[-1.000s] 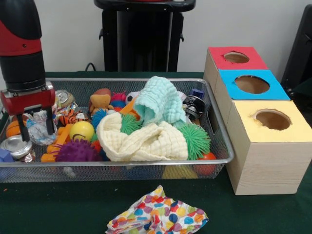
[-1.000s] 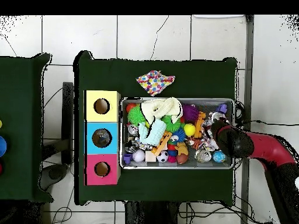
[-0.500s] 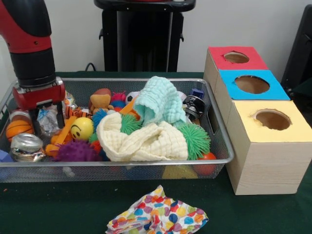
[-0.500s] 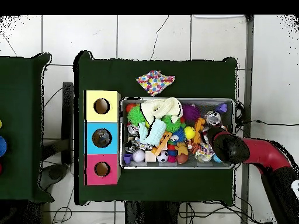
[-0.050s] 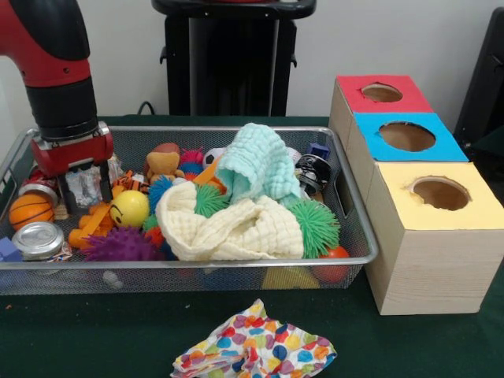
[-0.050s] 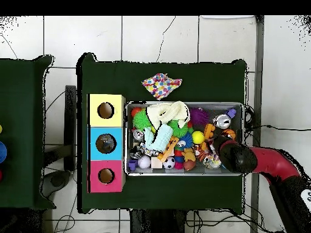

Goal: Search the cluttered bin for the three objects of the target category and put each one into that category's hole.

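Jaws, I see, hang open around a crinkly clear wrapper [image 5: 82,186] at the wire-mesh bin's [image 5: 356,236] left end, beside a smooth yellow smiley ball [image 5: 130,209]; three round-holed wooden boxes [image 5: 429,236] stand right.

The bin [image 5: 350,236] is fine wire mesh, metal and dull. Two waffle-weave cloths [image 5: 236,224] look soft. The boxes [image 5: 429,264] show pale wood grain. A can's lid [image 5: 37,239] shines. The desk [image 5: 102,335] cover is matt green.
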You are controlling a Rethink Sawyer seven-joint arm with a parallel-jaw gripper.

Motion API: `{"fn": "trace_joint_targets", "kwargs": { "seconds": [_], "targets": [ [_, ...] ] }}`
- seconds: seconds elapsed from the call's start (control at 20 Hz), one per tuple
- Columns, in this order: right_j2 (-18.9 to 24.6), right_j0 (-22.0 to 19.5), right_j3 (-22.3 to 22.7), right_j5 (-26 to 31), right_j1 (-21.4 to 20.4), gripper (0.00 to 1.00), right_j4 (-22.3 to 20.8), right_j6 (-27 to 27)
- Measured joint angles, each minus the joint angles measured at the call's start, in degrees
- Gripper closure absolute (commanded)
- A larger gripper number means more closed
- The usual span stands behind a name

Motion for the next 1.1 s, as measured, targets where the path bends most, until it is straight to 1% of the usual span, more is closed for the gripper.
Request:
{"fn": "trace_joint_targets", "kwargs": {
  "seconds": [0.75, 0.9, 1.1],
  "targets": [
    [-1.0, 0.9, 0.1, 0.0, -0.2, 1.00, 0.6, 0.0],
    [-1.4, 1.5, 0.3, 0.0, -0.9, 1.00, 0.6, 0.0],
    [-2.5, 2.5, 2.1, 0.0, -3.9, 1.00, 1.0, 0.0]
  ]
}}
